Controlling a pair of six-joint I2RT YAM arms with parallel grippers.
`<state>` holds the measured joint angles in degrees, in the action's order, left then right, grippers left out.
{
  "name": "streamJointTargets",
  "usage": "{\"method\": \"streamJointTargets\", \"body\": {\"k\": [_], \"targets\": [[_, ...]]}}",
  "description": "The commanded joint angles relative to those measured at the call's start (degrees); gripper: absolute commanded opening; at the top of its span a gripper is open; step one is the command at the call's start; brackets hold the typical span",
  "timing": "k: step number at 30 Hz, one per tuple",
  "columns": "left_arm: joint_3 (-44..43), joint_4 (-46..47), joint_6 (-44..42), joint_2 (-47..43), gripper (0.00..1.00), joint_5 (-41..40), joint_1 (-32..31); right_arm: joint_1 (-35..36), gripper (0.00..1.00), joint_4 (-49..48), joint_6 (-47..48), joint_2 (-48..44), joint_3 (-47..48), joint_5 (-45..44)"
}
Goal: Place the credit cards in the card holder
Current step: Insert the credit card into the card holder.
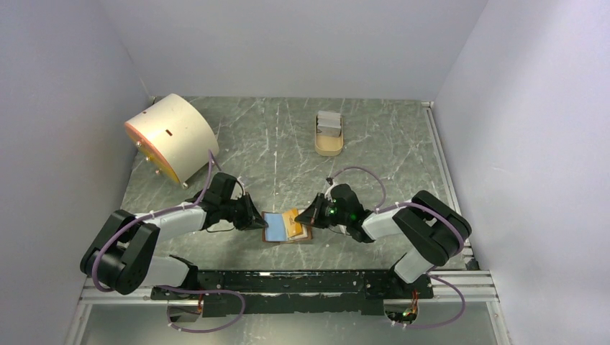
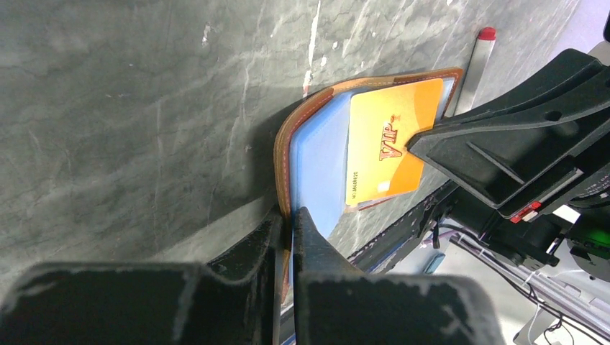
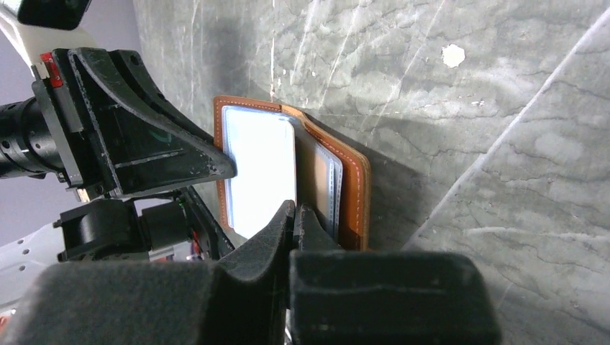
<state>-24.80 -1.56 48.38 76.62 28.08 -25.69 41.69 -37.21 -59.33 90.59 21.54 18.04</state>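
The left end effector [image 1: 257,219] is clenched on the left edge of the holder [image 1: 275,226]. The holder lies open on the worktop [image 1: 374,165], blue inside up, long axis left-to-right. The card [image 1: 296,223] rests on its right half. The right end effector [image 1: 308,215] is clenched on the card's right edge.

Card holder [image 2: 283,144]: brown stitched leather, smooth blue plastic sleeves. Credit card [image 2: 385,140]: glossy orange plastic. Table [image 2: 144,108]: matt, veined grey, stone-look.

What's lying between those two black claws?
An open brown card holder with an orange VIP card on its blue lining. The left gripper pinches its edge; the right gripper is shut on the card. The top view shows it best.
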Motion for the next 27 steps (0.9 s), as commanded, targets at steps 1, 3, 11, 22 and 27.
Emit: {"method": "streamJointTargets", "body": {"k": [1,3,11,22,27], "targets": [[0.9,-0.6,-1.2,0.6,0.09,-1.6,0.2,0.6,0.0,-4.8,0.4,1.1,-1.8,-2.4],[1.2,-0.4,-1.2,1.0,0.09,-1.4,0.2,0.5,0.0,-5.4,0.0,1.7,-2.0,-2.4],[2.3,0.5,-0.8,0.8,0.09,-1.4,0.1,1.0,0.0,-10.0,-3.5,2.3,-5.1,-3.4],[2.6,2.4,0.1,1.8,0.09,-0.9,-0.9,3.0,0.0,-18.3,-7.6,7.0,-6.5,-2.6],[2.6,2.4,0.2,1.9,0.09,-1.0,-1.0,3.8,0.0,-20.8,-8.5,8.2,-7.0,-3.0]]}}
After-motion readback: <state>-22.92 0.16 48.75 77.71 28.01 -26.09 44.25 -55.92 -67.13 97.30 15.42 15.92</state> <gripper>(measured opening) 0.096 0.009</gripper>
